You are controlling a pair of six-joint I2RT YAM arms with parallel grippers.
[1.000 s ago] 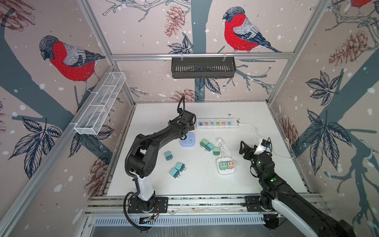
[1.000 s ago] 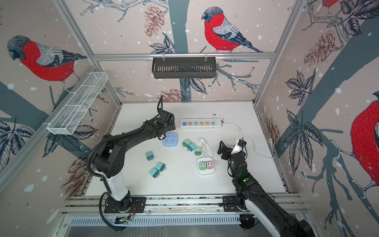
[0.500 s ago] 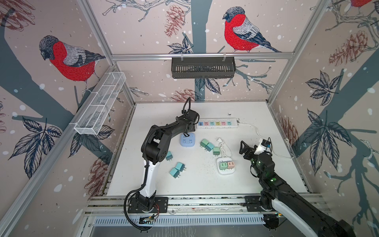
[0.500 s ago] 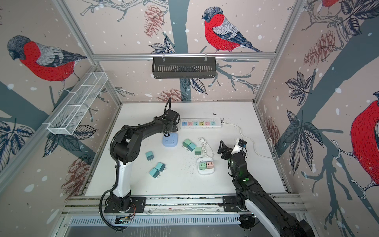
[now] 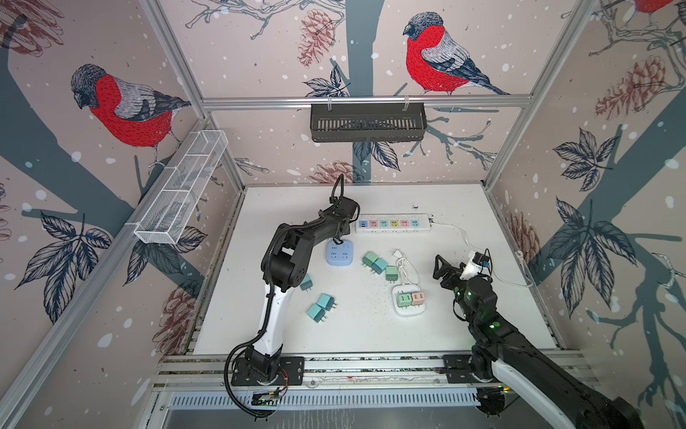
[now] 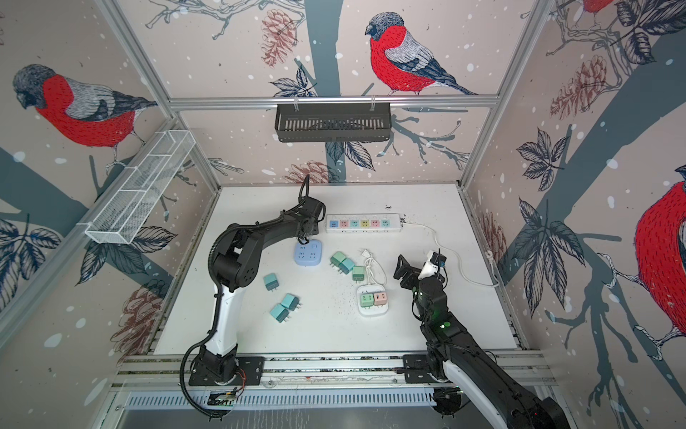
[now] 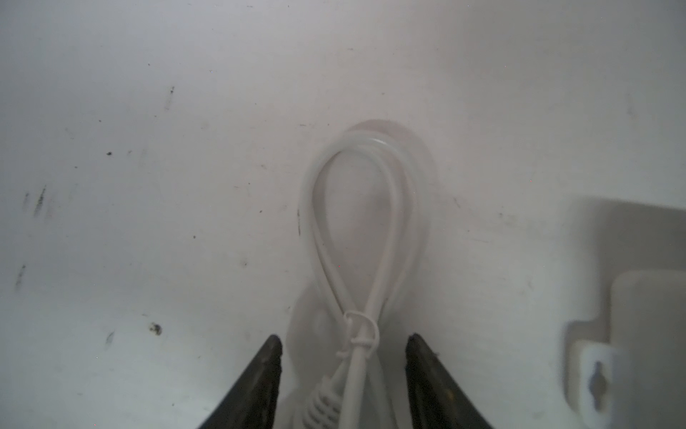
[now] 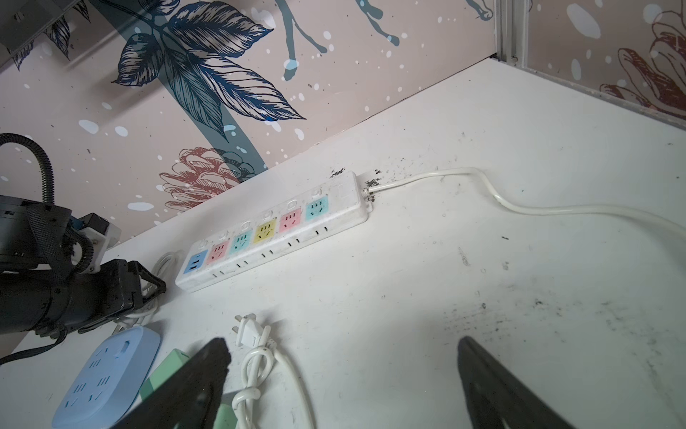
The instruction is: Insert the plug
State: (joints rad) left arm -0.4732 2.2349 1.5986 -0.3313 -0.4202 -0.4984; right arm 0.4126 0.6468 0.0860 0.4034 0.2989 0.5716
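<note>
Now: white plug cord (image 7: pixel 375 143) lies between the left gripper (image 7: pixel 343 338) fingers, narrowly apart; grasp cannot be told. Right gripper (image 8: pixel 341 341) spread wide.

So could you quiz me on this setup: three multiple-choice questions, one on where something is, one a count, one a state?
1. Where does the long strip lie?
A at the back; B at the front; C in a basket.
2. How many plugs sit in the small white strip?
A one; B two; C four.
3. How is the right claw?
A open, empty; B shut on a plug; C shut on a cord.

1 A: both top views show it along the far edge.
2 B: a green plug and a pink plug stand in it.
3 A: its wrist view shows the jaws wide apart, gripping nothing.
</note>
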